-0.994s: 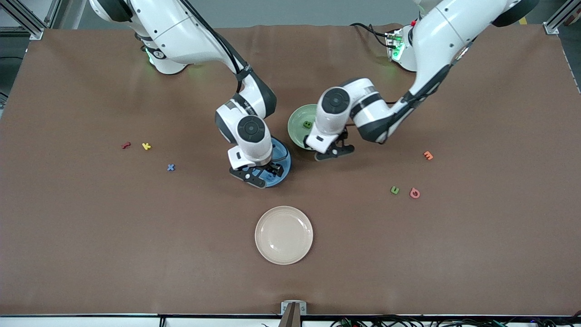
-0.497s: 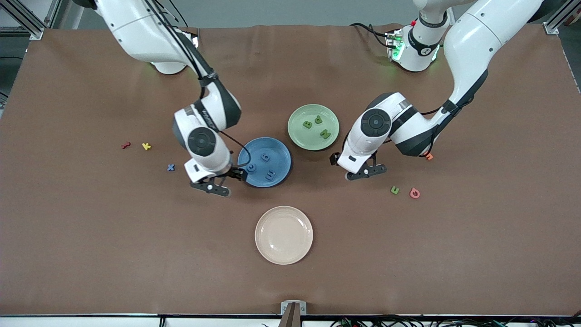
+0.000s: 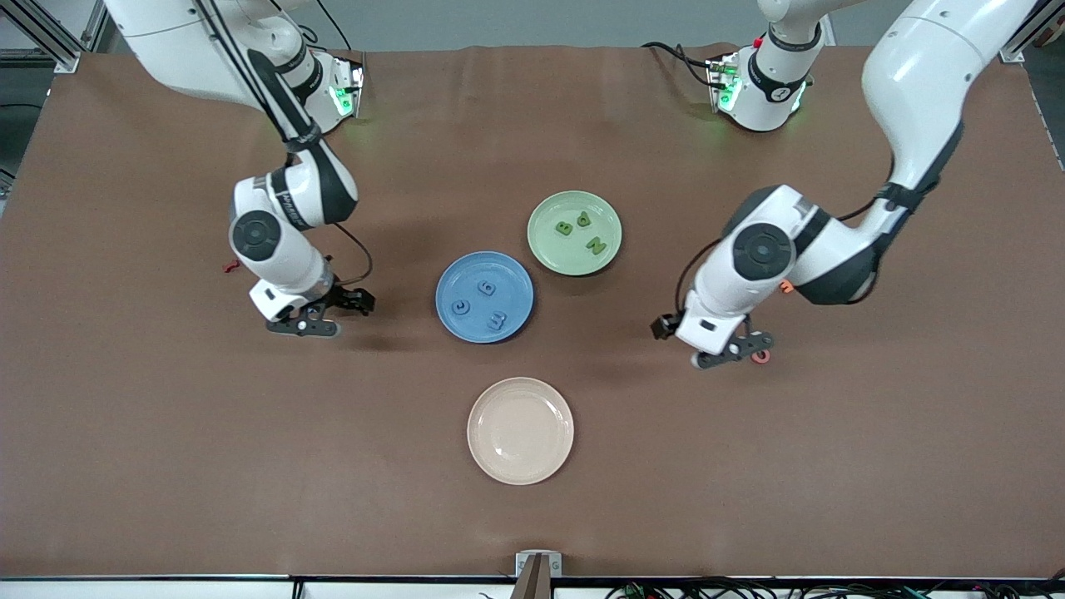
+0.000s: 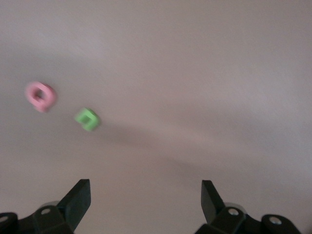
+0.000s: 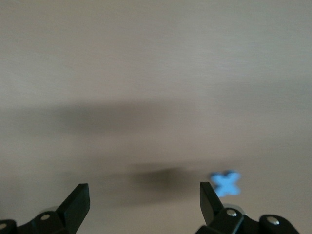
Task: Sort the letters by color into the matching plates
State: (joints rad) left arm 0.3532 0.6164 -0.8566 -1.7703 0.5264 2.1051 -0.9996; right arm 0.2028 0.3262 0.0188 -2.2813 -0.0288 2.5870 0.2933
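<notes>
Both arms have swung outward off the plates. Left gripper (image 3: 732, 349), wide open and empty, hangs over the green letter (image 4: 87, 119) beside the pink letter (image 3: 760, 356). Right gripper (image 3: 320, 314), likewise spread and empty, hangs over the blue X (image 5: 225, 183). Cream plate (image 3: 520, 430) lies nearest; blue plate (image 3: 485, 297) and green plate (image 3: 575, 232), farther, hold three letters each.

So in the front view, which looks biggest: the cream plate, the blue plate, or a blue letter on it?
Largest to smallest:
1. Cream plate, though it lies nearer the camera, so this is unsure.
2. Blue plate, about alike.
3. Blue letter, far smaller.
</notes>
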